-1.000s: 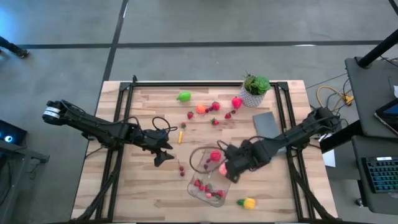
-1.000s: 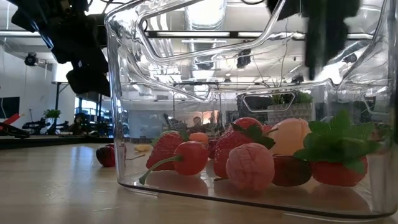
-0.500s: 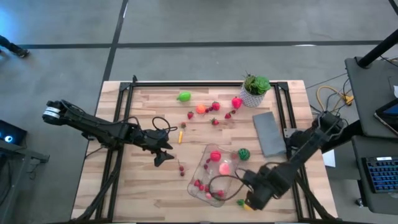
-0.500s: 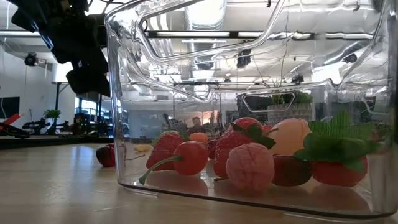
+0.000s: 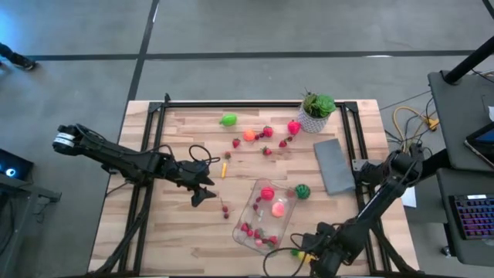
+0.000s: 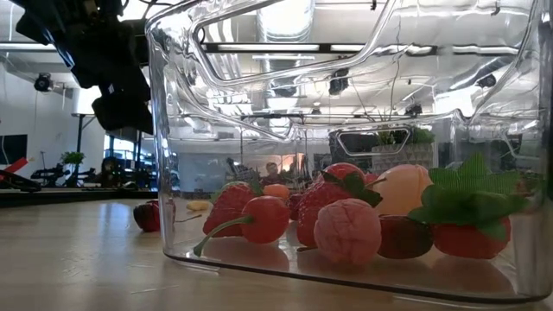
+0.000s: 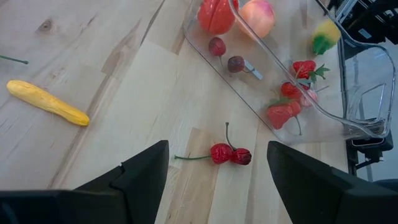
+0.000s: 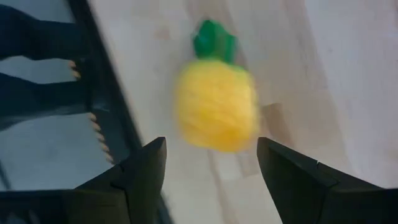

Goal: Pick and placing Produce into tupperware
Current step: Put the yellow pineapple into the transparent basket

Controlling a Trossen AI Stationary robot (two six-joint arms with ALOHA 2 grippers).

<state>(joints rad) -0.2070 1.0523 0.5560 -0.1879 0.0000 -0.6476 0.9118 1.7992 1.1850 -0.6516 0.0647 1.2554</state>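
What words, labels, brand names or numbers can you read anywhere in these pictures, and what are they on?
None can be read.
The tupperware, the produce inside it, the yellow pineapple and the cherries carry no print.
The keyboard beside the table is too small to read its keys.
The room behind the table in the low view shows no legible sign.

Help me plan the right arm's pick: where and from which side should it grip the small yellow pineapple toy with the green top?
Grip the yellow pineapple toy across its round yellow body, not the small green crown. It lies on its side on the wooden table, so come straight down, the open right gripper straddling its width.
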